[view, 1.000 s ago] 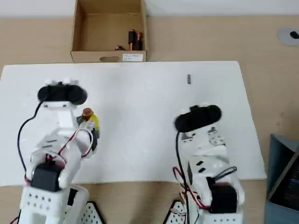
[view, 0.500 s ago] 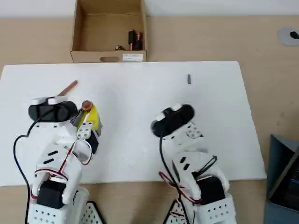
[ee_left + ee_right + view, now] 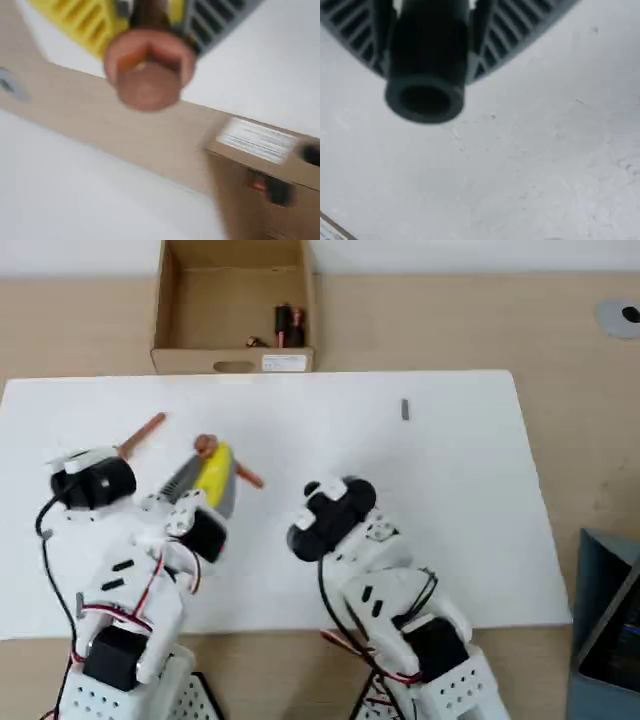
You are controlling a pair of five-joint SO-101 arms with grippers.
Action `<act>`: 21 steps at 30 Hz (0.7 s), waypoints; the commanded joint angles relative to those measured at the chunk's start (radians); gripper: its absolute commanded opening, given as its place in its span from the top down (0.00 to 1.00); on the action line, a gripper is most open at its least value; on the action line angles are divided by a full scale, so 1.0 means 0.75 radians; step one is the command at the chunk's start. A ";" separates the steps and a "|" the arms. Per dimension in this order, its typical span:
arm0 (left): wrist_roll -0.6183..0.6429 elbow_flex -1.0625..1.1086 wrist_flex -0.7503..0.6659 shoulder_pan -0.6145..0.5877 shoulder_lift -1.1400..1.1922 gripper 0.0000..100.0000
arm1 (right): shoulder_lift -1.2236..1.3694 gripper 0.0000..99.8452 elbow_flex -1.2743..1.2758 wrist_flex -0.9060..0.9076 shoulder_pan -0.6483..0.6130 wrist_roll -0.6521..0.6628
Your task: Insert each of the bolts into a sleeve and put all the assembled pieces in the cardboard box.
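My left gripper, one finger yellow and one grey, is shut on a copper bolt above the white mat, left of centre. Its hex head faces the left wrist camera between the fingers. My right gripper is shut on a black sleeve, whose open bore faces the right wrist camera over the mat. The right arm stands just right of the left gripper. A second copper bolt lies loose on the mat at the left. The cardboard box holds dark assembled pieces.
The white mat covers most of the wooden table. A small grey piece lies on it at the back right. A dark bin stands at the right edge. The box corner with its label appears in the left wrist view.
The left arm has swung right and tilted the bolt toward the middle, uncovering the loose bolt. The right arm has moved left toward the left gripper.
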 commanded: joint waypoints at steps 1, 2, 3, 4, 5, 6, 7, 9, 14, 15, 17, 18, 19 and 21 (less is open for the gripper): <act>0.053 -0.023 -0.078 0.065 -0.021 1.00 | -0.152 0.99 -0.015 -0.039 -0.036 -0.010; 0.055 -0.018 -0.098 0.074 -0.021 1.00 | -0.152 0.99 -0.021 -0.039 -0.046 -0.010; 0.055 -0.014 -0.123 0.074 -0.021 1.00 | -0.152 0.99 -0.030 -0.039 -0.058 -0.010; 0.055 -0.012 -0.141 0.074 -0.021 1.00 | -0.152 0.99 -0.038 -0.039 -0.073 -0.010; 0.055 -0.012 -0.155 0.072 -0.021 1.00 | -0.152 0.99 -0.044 -0.039 -0.087 -0.010; 0.055 -0.012 -0.160 0.072 -0.021 1.00 | -0.152 0.99 -0.050 -0.039 -0.099 -0.010; 0.055 -0.012 -0.158 0.074 -0.021 1.00 | -0.152 0.99 -0.050 -0.039 -0.109 -0.008; 0.055 -0.010 -0.153 0.076 -0.019 1.00 | -0.152 0.99 -0.050 -0.041 -0.116 -0.002; 0.051 0.033 -0.151 0.076 -0.019 1.00 | -0.152 0.99 -0.062 -0.041 -0.116 0.000; 0.049 0.043 -0.151 0.076 -0.019 1.00 | -0.152 0.99 -0.066 -0.041 -0.116 0.000; 0.047 0.063 -0.151 0.076 -0.019 1.00 | -0.152 0.99 -0.071 -0.041 -0.116 0.016; 0.047 0.074 -0.151 0.076 -0.019 1.00 | -0.152 0.99 -0.071 -0.041 -0.116 0.031; 0.047 0.080 -0.151 0.078 -0.019 1.00 | -0.152 0.99 -0.073 -0.041 -0.116 0.043; 0.018 0.086 -0.149 0.121 -0.019 1.00 | -0.152 0.99 -0.073 -0.072 -0.116 0.057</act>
